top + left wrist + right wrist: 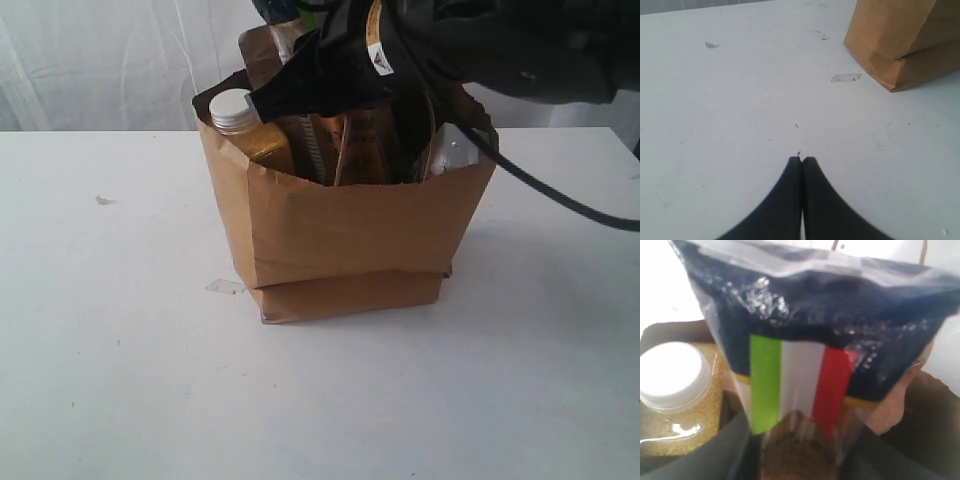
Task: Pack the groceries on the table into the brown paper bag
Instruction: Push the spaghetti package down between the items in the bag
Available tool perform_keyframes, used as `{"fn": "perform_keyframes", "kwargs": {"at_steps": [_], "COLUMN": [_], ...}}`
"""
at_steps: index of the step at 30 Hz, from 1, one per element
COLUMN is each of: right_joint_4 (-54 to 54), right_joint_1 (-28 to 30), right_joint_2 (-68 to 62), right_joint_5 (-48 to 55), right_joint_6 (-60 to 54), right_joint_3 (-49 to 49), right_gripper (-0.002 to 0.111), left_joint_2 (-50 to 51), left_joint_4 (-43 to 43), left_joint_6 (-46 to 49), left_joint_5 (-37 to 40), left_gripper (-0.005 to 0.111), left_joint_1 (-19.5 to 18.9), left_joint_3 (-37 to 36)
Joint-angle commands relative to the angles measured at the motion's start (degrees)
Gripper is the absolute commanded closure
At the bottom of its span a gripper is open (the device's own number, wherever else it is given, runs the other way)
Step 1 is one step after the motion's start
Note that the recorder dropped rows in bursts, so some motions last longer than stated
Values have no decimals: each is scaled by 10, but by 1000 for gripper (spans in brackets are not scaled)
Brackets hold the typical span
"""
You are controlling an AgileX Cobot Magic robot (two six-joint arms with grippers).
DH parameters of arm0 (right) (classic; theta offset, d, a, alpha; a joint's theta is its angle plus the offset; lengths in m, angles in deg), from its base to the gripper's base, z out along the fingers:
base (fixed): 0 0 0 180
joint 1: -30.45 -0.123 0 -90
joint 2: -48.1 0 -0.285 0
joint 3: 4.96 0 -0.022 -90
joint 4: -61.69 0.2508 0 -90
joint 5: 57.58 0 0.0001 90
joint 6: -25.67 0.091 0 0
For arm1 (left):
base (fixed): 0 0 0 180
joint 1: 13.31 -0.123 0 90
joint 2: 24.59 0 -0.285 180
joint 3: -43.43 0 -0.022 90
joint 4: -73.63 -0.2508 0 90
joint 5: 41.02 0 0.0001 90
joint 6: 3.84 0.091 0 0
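Note:
The brown paper bag (340, 230) stands open in the middle of the white table (120, 300). Inside it at the left is the yellow white-capped bottle (237, 112) (672, 375), and a brown pouch with an orange label (365, 140) stands in the middle. My right gripper (800, 440) hangs over the bag's mouth (305, 85), shut on the dark-blue spaghetti pack (815, 315), whose top sticks up behind the gripper (284, 38). My left gripper (802, 160) is shut and empty, low over bare table, with the bag (895, 40) off to one side. It does not show in the exterior view.
A scrap of clear tape (224, 287) (845, 77) lies on the table by the bag's front left corner. The right arm's black cable (560, 195) trails down to the right of the bag. A white curtain hangs behind the table.

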Motion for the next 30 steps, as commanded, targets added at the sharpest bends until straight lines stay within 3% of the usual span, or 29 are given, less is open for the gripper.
{"fn": "perform_keyframes", "kwargs": {"at_steps": [1, 30], "right_joint_4": [-38, -121], "right_joint_1": [7, 30], "right_joint_2": [8, 10], "right_joint_5": [-17, -7], "right_joint_6": [7, 9], "right_joint_3": [4, 73], "right_gripper": [108, 108], "left_joint_2": [-3, -3], "left_joint_4": [0, -1], "left_joint_6": [-4, -4], "left_joint_5": [-1, -1], "left_gripper": [107, 107], "left_joint_1": [-2, -2], "left_joint_3": [-2, -2]}}
